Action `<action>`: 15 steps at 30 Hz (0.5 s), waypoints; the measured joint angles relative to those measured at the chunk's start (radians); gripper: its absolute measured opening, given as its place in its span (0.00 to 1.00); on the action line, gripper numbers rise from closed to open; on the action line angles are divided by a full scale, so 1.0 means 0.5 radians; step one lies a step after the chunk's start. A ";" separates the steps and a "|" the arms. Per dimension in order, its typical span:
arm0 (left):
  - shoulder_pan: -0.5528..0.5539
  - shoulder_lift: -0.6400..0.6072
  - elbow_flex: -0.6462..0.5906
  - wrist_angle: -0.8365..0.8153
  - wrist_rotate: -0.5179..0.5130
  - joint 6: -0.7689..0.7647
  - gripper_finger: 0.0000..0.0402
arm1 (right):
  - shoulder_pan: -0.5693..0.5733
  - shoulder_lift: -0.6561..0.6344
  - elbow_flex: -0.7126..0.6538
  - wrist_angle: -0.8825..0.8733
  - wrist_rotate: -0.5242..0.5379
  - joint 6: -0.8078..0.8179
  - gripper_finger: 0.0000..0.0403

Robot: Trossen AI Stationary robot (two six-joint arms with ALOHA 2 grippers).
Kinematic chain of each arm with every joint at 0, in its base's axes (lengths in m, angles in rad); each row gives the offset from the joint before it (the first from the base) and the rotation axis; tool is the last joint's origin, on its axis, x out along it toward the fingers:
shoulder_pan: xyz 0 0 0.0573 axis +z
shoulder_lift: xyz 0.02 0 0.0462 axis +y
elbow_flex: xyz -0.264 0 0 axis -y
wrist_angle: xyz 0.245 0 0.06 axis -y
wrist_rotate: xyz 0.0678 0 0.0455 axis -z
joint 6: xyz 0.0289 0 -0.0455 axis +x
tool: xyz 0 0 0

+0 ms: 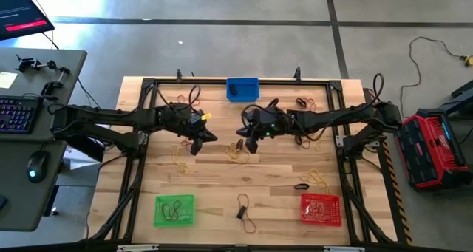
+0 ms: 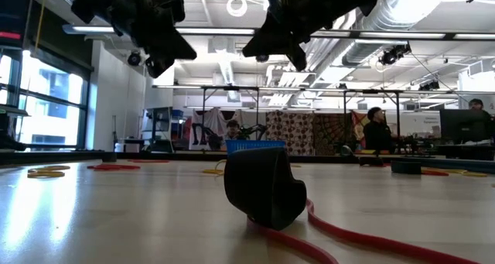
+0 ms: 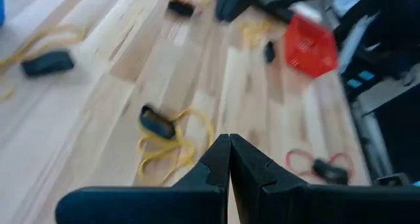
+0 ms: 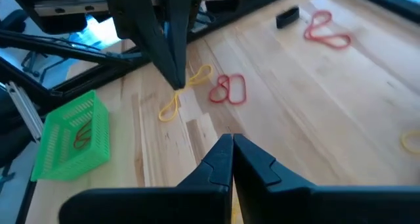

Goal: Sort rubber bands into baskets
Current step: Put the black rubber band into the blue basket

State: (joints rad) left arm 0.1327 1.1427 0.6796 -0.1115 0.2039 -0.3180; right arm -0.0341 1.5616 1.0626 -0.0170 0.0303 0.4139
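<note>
On the wooden worktop (image 1: 214, 178), seen from above, the green basket (image 1: 174, 210) sits at the near left corner with a dark band or two lying inside it. Above it, toward the middle of the worktop, the left claw (image 1: 198, 144) hangs over the boards with its two fingers pressed together and nothing between them; the left wrist view shows the tips meeting in a closed point. Yellow rubber bands (image 1: 181, 159) lie scattered on the wood just beside and below that claw.

At the far edge, between the two arms, stands the blue basket (image 1: 242, 89). A loose tangle of yellow bands (image 1: 238, 153) lies near the centre, and a dark band with a reddish loop (image 1: 244, 212) lies near the front edge, between the green basket and the red one.

The right claw (image 1: 250, 141) hovers right of centre, facing the left one, fingers likewise together and empty. Reddish bands (image 1: 306, 103) lie near the far right edge, more yellow ones (image 1: 318, 179) farther forward. The red basket (image 1: 321, 209) sits at the near right corner with a reddish band in it.
</note>
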 joint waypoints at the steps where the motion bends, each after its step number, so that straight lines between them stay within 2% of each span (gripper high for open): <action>1: -0.007 0.013 0.000 -0.026 -0.013 0.018 0.00 | 0.001 0.000 0.000 -0.035 0.000 0.027 0.00; 5: -0.025 0.072 -0.016 -0.023 -0.059 0.086 0.00 | 0.005 0.004 0.000 -0.169 0.001 0.116 0.00; 9: -0.024 0.078 -0.171 0.270 -0.061 0.005 0.00 | 0.005 0.007 0.000 -0.202 0.001 0.137 0.01; 15: -0.049 0.069 -0.323 0.443 -0.060 -0.067 0.00 | 0.018 0.007 0.000 -0.298 0.130 0.286 0.15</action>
State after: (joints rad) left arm 0.1080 1.1774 0.5183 0.1099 0.1740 -0.3516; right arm -0.0254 1.5650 1.0626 -0.1660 0.0955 0.5568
